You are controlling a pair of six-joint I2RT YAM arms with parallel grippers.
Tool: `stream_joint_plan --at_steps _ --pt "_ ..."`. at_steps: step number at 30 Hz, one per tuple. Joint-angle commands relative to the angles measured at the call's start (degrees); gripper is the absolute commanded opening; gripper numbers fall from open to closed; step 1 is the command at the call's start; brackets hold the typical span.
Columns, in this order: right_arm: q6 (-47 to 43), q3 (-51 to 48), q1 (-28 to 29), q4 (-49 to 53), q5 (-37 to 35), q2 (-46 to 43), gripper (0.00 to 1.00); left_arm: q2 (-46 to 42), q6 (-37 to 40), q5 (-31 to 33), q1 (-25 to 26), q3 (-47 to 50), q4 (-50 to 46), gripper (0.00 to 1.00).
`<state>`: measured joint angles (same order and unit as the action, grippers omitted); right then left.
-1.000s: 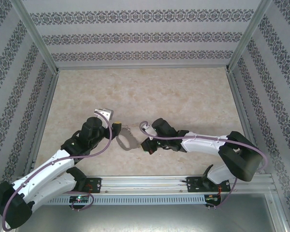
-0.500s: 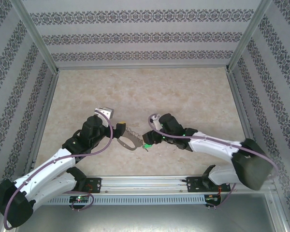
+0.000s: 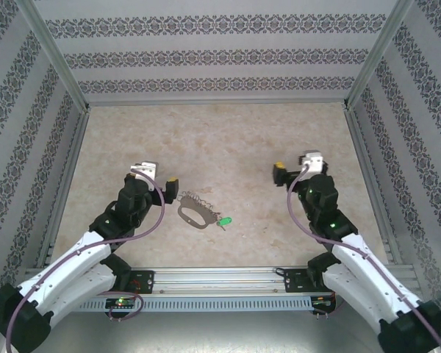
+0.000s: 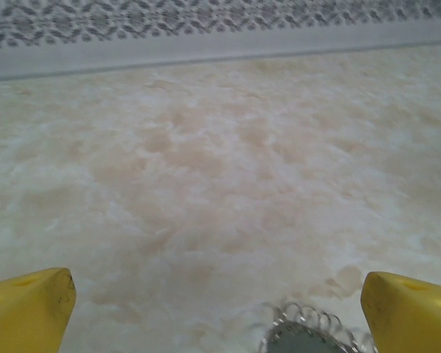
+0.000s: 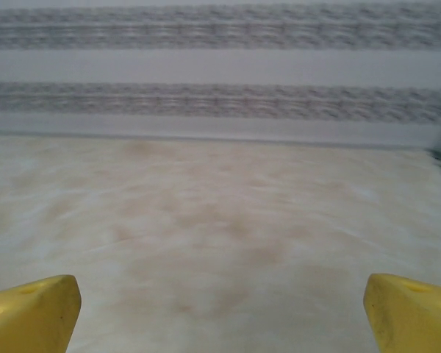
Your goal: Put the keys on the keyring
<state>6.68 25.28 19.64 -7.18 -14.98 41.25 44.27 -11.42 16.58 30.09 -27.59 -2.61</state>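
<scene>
The keyring (image 3: 194,214), a grey oval loop with a fine chain (image 3: 194,198), lies flat on the table. The green-headed key (image 3: 224,221) rests at the ring's right end; whether it is threaded on I cannot tell. My left gripper (image 3: 172,191) stands open just left of the ring, holding nothing. In the left wrist view the ring's top and chain (image 4: 309,332) show low between the yellow fingertips (image 4: 29,309), with the left gripper (image 4: 217,320) wide open. My right gripper (image 3: 299,167) is open and empty, far right of the key, facing the back wall; the right gripper (image 5: 220,316) has bare table between its fingertips (image 5: 408,312).
The marbled table top (image 3: 220,140) is walled by patterned panels at the back (image 3: 220,55) and on both sides. A metal rail (image 3: 220,278) runs along the near edge under the arm bases.
Both grippers opened and let go. The right arm swung away to the right and the left drew back a little. The keyring and key now lie loose on the table.
</scene>
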Motion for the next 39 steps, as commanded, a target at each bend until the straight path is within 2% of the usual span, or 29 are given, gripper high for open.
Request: stream_joint_plan --at_steps 1,4,7,9,12,16,20,21,24,34,36,39 --pt "2.8 -2.28 -8.7 -5.1 1.69 5.46 0.98 2.23 -2.68 1.35 -5.45 2.63 7.94 1.0" --pt "0.1 -2.51 -14.08 -10.68 6.15 13.22 0.98 7.2 -2.63 1.88 -11.12 2.38 10.99 1.0" --pt "-4.46 -5.06 -14.62 -22.1 7.61 20.18 0.98 11.9 -1.68 3.91 -15.03 3.76 16.11 1.0" --pt "-6.2 -5.24 -14.8 -27.52 6.8 25.92 0.98 14.3 -4.31 4.05 -18.63 2.96 15.92 1.0" --pt "-6.23 -6.92 -15.69 -37.78 8.14 33.22 0.98 16.47 0.83 5.21 -21.21 2.96 20.29 1.0" --pt "-7.11 -4.24 -16.08 -38.98 9.6 37.18 0.98 20.7 3.41 10.07 -23.56 4.78 23.68 1.0" --pt "-4.87 -1.57 -17.87 -39.04 9.95 42.84 0.98 26.47 5.68 12.44 -24.51 8.45 35.62 1.0" --pt "-4.88 -0.64 -17.86 -38.26 10.28 43.67 0.98 26.9 6.2 10.68 -24.77 8.37 36.42 1.0" --pt "-4.93 -1.41 -17.97 -39.34 10.24 43.71 0.98 31.44 10.12 7.9 -25.16 10.76 50.17 1.0" --pt "-4.92 -2.51 -18.23 -42.56 11.33 45.1 0.98 35.62 12.6 -2.19 -25.34 8.04 50.5 1.0" --pt "-4.88 -2.6 -18.29 -42.63 11.26 45.1 0.98 40.71 12.54 -5.12 -25.8 11.68 62.66 1.0" --pt "-4.75 -3.21 -18.32 -44.02 10.9 45.3 0.98 49.47 13.11 -4.77 -25.87 14.18 77.73 1.0"
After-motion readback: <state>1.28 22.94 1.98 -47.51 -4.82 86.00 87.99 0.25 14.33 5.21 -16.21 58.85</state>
